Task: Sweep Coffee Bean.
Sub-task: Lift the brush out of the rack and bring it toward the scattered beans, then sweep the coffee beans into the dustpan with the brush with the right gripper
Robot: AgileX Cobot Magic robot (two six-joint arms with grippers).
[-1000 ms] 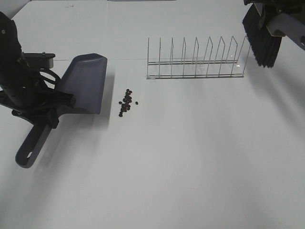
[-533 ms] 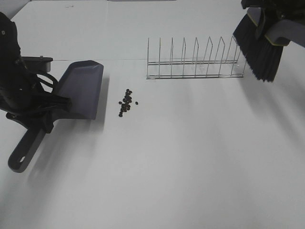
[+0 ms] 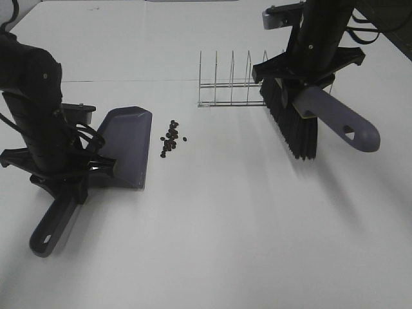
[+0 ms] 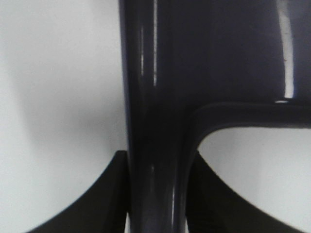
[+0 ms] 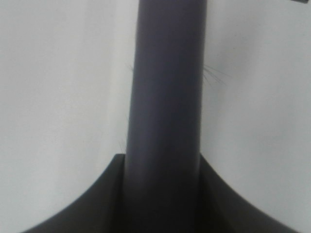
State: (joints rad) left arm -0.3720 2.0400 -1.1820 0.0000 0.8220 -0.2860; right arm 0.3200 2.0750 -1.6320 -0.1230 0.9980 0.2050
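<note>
over the table [image 3: 225, 251], left end effector [image 4: 158, 194] grips dustpan [image 3: 127, 145]; right end effector [image 5: 163, 194] grips brush [image 3: 293, 125].

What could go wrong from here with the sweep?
1. The brush hangs at the right end of the rack. A stroke toward the beans could snag the wires.
2. The beans lie loose, just off the dustpan lip. A hard stroke may scatter them past its ends.
3. Whether the lip sits flat on the table cannot be told. If lifted, beans could roll under.
</note>
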